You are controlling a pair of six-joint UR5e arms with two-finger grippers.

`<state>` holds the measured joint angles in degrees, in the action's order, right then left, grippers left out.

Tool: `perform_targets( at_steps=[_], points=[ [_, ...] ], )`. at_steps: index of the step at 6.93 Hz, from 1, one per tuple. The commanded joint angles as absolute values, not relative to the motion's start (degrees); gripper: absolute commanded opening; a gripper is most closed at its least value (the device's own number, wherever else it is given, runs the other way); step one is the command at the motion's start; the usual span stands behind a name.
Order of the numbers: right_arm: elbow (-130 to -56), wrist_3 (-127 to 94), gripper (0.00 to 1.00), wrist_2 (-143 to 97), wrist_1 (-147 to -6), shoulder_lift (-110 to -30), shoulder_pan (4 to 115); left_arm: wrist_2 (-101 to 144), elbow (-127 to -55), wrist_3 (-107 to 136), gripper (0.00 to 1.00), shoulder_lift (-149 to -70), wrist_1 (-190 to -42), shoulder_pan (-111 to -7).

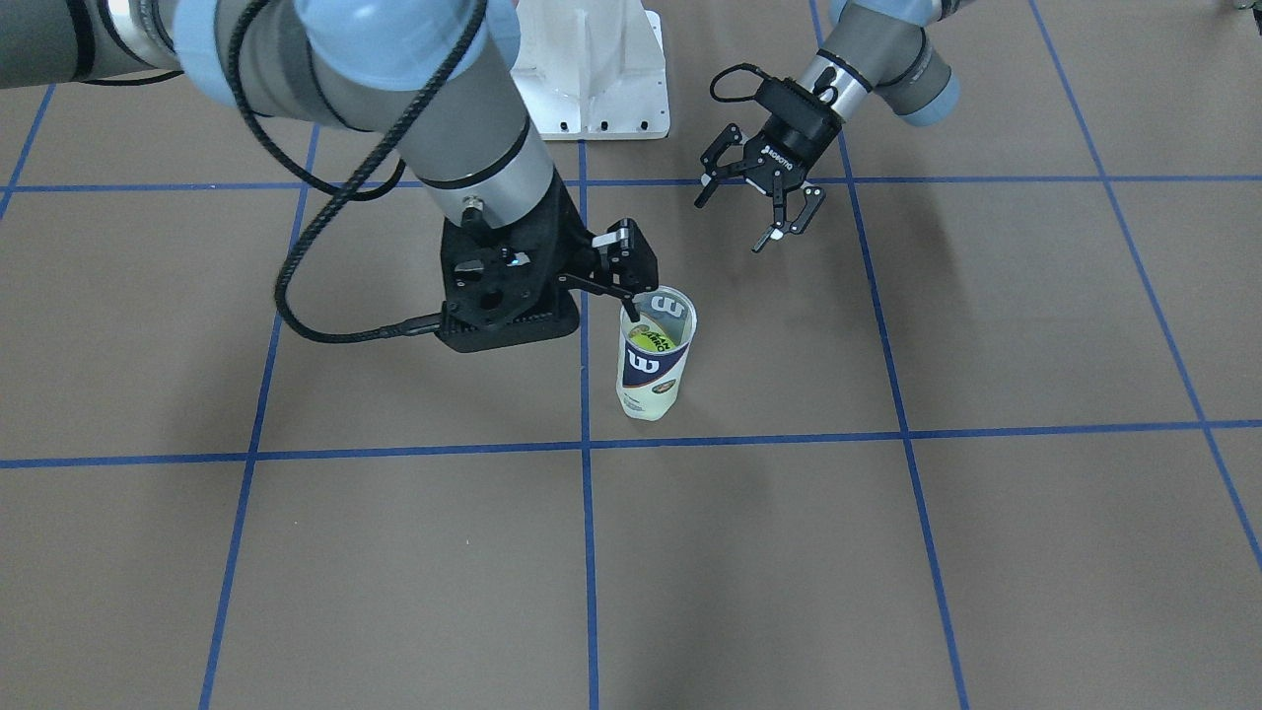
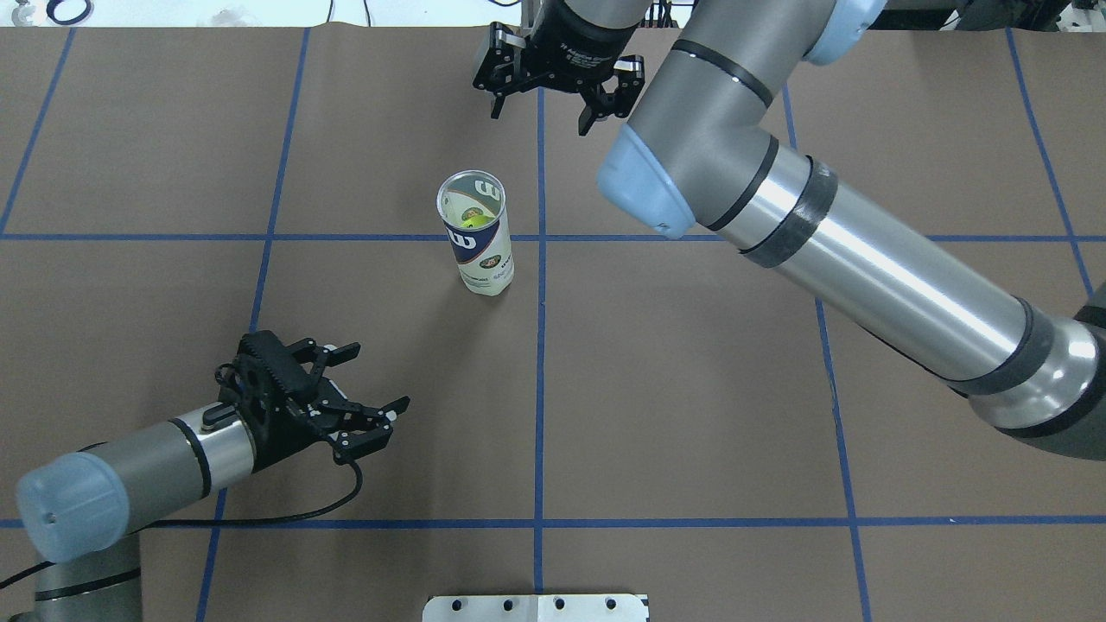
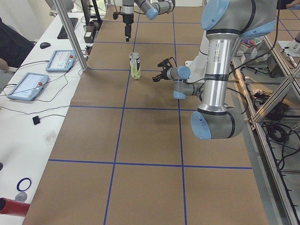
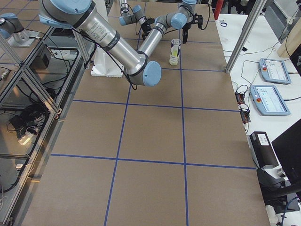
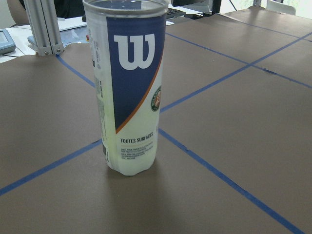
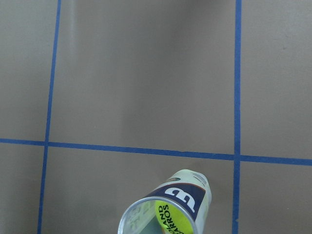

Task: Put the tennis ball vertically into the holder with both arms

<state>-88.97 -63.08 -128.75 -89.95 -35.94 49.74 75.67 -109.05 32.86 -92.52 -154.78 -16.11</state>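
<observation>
The holder (image 1: 654, 380), a clear can with a navy-and-white "W" label, stands upright near the table's middle. A yellow tennis ball (image 1: 652, 341) sits inside it, and shows from above in the right wrist view (image 6: 170, 219) and the overhead view (image 2: 473, 222). My right gripper (image 1: 629, 274) is open and empty, just above and beside the holder's rim (image 2: 471, 177). My left gripper (image 2: 376, 389) is open and empty, apart from the holder (image 2: 479, 250) on the robot's side, and faces it (image 5: 129, 97).
The white metal pedestal base (image 1: 592, 79) stands at the robot's edge of the table. Blue tape lines (image 2: 540, 345) grid the brown table. An aluminium post (image 3: 70, 35) and tablets (image 3: 26, 85) stand on the operators' side bench.
</observation>
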Motion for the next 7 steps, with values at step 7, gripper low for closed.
perform_targets(
  at_steps=[7],
  points=[
    [-99.0, -15.0, 0.99, -133.9, -90.1, -72.7, 70.5, 124.3, -98.7, 16.9, 1.00, -100.4, -105.6, -70.8]
  ],
)
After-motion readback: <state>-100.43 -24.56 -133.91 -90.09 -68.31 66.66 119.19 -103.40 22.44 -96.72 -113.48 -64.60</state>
